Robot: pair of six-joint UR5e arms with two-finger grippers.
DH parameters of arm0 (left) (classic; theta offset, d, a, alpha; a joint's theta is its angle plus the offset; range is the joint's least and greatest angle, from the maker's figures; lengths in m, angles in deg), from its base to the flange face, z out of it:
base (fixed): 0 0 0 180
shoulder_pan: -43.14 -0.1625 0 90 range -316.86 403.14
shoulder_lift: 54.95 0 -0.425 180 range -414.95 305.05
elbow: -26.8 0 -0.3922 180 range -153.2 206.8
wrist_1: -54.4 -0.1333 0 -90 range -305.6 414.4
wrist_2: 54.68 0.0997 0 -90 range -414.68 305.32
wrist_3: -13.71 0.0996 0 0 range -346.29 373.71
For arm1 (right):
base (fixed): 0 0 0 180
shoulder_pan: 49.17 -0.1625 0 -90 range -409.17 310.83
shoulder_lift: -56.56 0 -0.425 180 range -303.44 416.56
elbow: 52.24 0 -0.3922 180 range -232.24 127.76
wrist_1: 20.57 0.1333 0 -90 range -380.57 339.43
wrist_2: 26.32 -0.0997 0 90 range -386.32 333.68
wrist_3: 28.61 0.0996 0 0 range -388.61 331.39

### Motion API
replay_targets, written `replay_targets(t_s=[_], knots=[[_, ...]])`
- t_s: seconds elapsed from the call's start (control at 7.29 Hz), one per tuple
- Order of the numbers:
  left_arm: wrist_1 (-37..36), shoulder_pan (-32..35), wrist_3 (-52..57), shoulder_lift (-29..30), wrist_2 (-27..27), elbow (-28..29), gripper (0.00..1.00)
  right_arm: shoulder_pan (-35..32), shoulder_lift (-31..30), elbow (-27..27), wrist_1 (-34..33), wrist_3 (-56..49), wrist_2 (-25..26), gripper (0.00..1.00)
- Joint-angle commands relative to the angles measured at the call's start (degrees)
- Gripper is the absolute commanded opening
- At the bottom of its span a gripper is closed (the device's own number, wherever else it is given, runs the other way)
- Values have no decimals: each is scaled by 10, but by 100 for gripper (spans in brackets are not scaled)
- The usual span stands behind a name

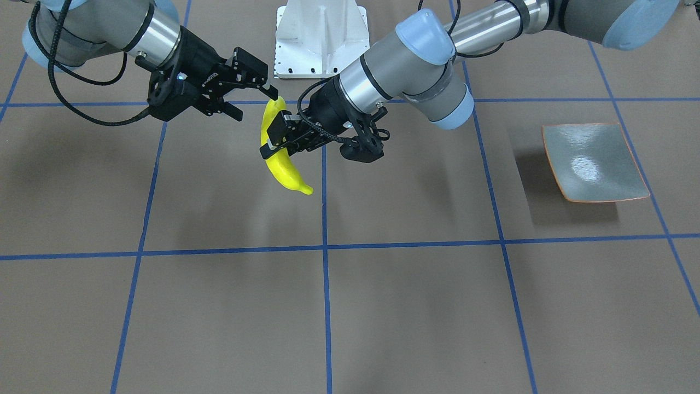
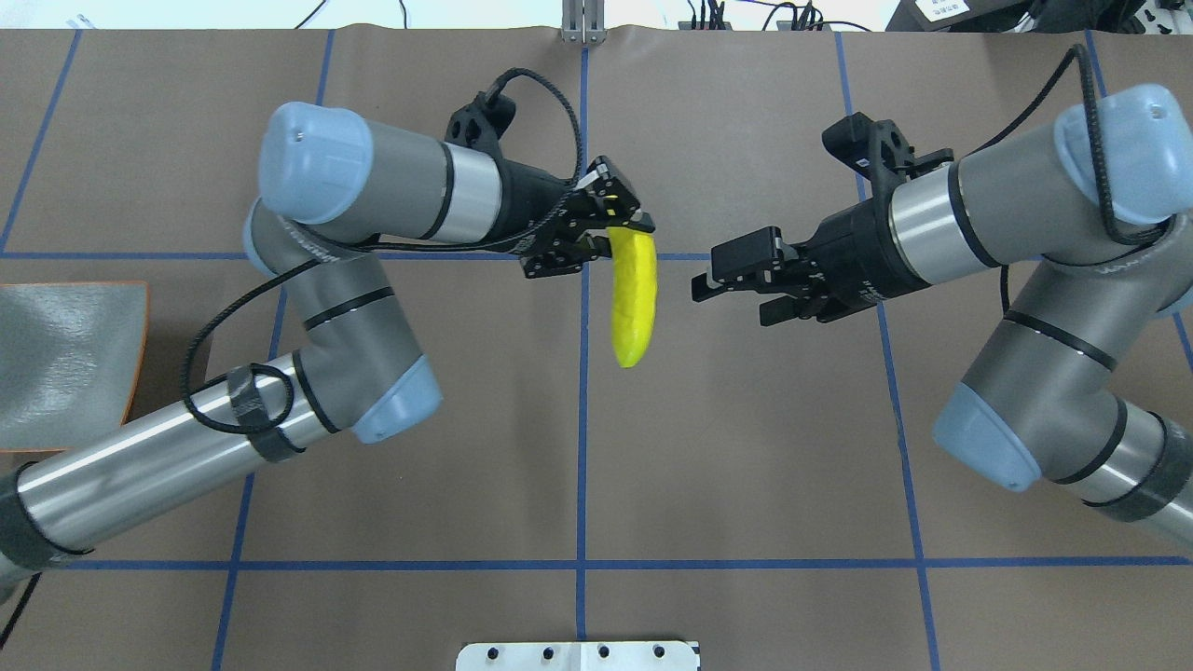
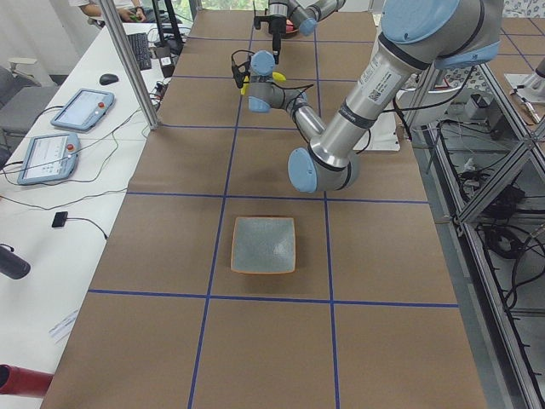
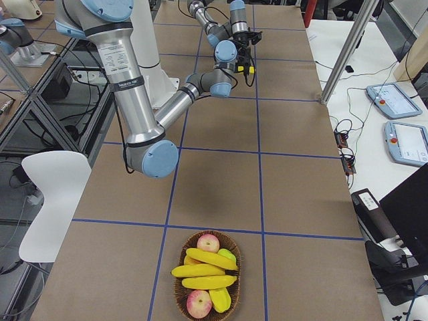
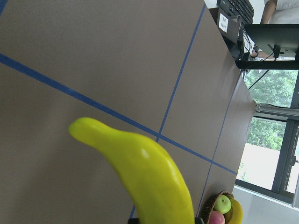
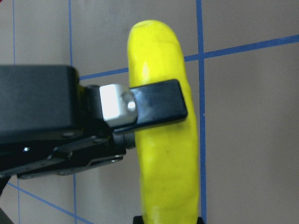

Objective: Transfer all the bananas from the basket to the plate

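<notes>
My left gripper point(image 1: 276, 141) point(image 2: 610, 224) is shut on a bright yellow banana point(image 1: 284, 169) point(image 2: 634, 308) and holds it in the air over the table's middle. The banana fills the lower middle of the left wrist view point(image 5: 149, 172). In the right wrist view the banana point(image 6: 168, 163) shows with one left finger point(image 6: 156, 105) across it. My right gripper point(image 1: 254, 105) point(image 2: 722, 289) is open, empty and close beside the banana, apart from it in the overhead view. Three more bananas point(image 4: 200, 269) lie in the wicker basket point(image 4: 179, 294). The grey-green plate point(image 1: 593, 161) point(image 2: 65, 363) point(image 3: 264, 245) is empty.
The basket also holds apples point(image 4: 208, 242) and sits at the table's end on my right. The plate sits at the end on my left. Blue tape lines point(image 1: 324, 246) grid the brown table. The white robot base point(image 1: 320, 35) stands between the arms.
</notes>
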Motion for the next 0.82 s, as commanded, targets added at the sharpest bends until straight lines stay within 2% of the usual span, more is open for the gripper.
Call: replay_targets(t_s=[0.0,0.14,0.27,0.41,0.69], knots=[[-6,81,112,-116,-132,-45,0,-36,-37,-4,1,-1,11,100],[-12,156,161,-158,-221,-37,0,-44,-45,-2,1,-2,26,100],[-14,207,246,-225,-260,-40,0,-53,-59,1,1,-2,38,100],[-14,245,320,-287,-274,-41,0,-61,-67,4,0,-9,39,100],[-15,269,493,-388,-264,-39,0,-60,-69,15,0,-9,56,100]])
